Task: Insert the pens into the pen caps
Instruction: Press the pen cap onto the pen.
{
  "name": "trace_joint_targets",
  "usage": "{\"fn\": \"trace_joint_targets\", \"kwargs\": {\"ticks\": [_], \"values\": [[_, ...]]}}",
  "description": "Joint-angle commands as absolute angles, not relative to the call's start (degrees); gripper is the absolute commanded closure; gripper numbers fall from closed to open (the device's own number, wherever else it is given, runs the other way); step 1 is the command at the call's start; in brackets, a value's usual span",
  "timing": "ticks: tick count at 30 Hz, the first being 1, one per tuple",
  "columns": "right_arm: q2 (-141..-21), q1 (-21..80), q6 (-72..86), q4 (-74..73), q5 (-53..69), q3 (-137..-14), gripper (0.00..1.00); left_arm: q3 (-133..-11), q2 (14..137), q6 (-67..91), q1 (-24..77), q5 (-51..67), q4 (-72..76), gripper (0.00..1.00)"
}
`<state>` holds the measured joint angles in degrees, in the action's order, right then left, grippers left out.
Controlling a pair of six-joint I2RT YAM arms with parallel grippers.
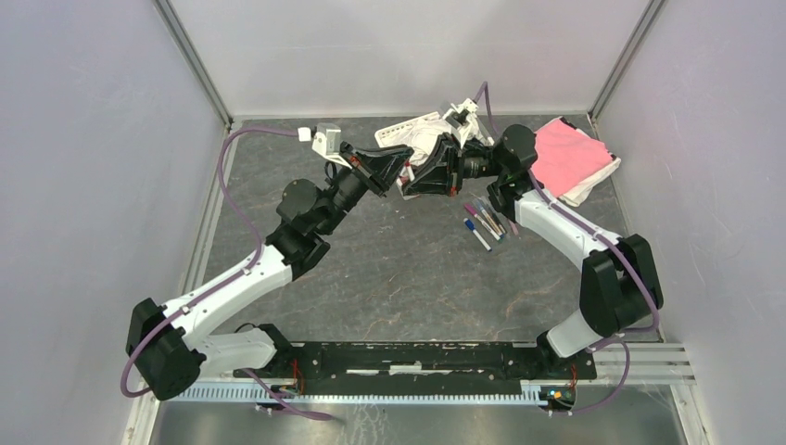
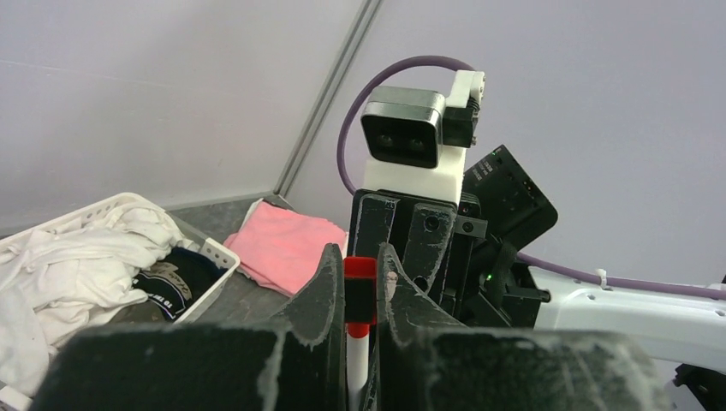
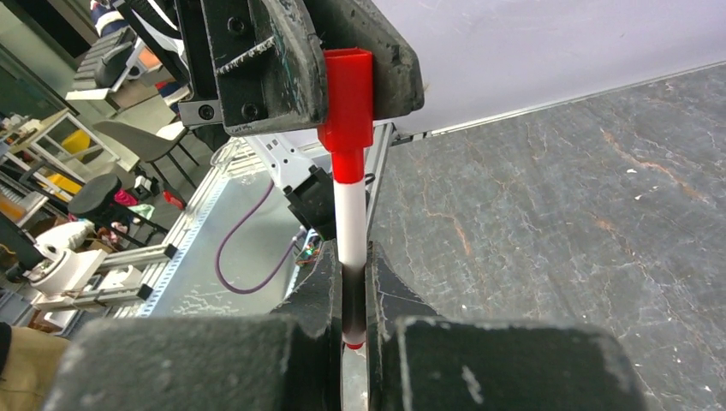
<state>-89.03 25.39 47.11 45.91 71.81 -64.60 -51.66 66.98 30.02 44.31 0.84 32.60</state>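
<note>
Two-sided hold above the far middle of the table (image 1: pixel 371 269): the left gripper (image 2: pixel 360 264) is closed tight on the red cap (image 3: pixel 347 86), and the right gripper (image 3: pixel 351 278) pinches the pen (image 3: pixel 349 223) low on its barrel. This keeps both in line for a straight push. Other pens (image 1: pixel 484 222) lie to the right.

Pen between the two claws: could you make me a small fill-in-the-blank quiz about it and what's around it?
The cap clamped by the left gripper is ____ in colour.
The right gripper pinches the pen, whose barrel just below the cap is ____.
In the top view, the spare pens lie on the table beside the ____ arm.
The cloth at the far right corner is mostly ____.
Missing words: red, white, right, pink.
</note>
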Motion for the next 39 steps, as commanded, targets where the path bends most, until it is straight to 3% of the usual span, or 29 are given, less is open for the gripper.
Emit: {"fn": "trace_joint_targets", "kwargs": {"ticks": [1,12,23,34,39], "values": [[-85.5,26.3,42.3,49.3,52.0,-70.8,1.0,-45.0,72.5,35.9,49.5,24.2,10.5,0.98],[-83.1,26.5,30.2,38.2,56.0,-65.4,1.0,-49.6,69.5,40.7,47.6,13.3,11.9,0.92],[-82.2,26.6,31.1,38.1,58.7,-60.2,1.0,-51.3,66.5,40.9,46.6,6.8,13.5,0.71],[-80.9,26.6,29.0,35.5,58.8,-56.1,1.0,-54.2,62.5,39.4,46.0,3.3,9.5,0.27],[-80.0,26.6,29.2,35.1,59.0,-54.9,1.0,-54.1,59.0,36.5,45.4,3.3,6.6,0.19]]}}
